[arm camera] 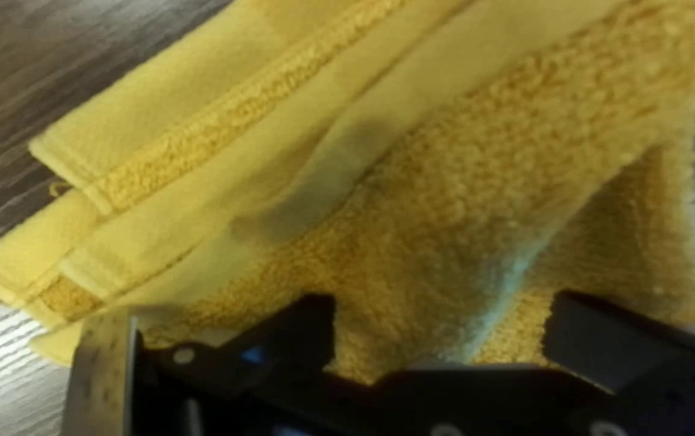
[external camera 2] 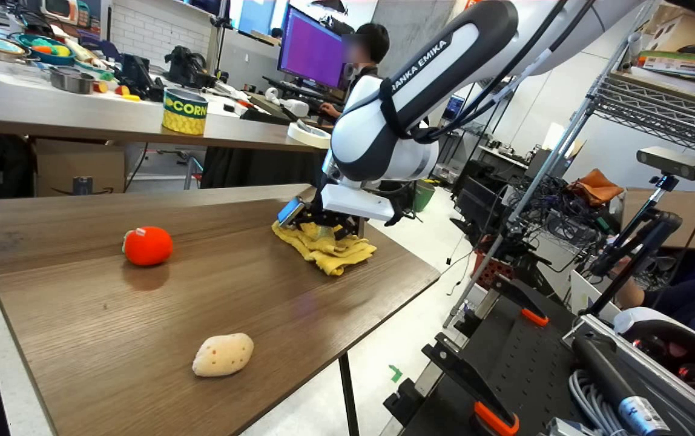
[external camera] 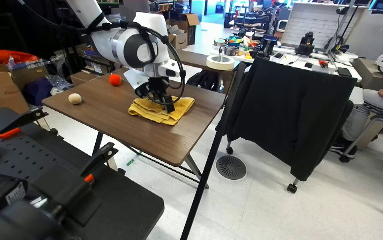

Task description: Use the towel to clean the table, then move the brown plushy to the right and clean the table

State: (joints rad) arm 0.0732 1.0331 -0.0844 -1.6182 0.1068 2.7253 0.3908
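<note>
Wide-spread hand (arm camera: 438, 330) at folded towel (arm camera: 408, 188), presumably to grip: pinch several layers together without scraping tabletop (external camera: 108, 111), then wipe in level, lightly pressed strokes.

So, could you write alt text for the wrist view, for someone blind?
A rumpled, folded yellow towel fills most of the close-up, its layered hems toward the left. The robot's open black gripper spans the bottom; the dark wood-grain table shows at both sides.
</note>
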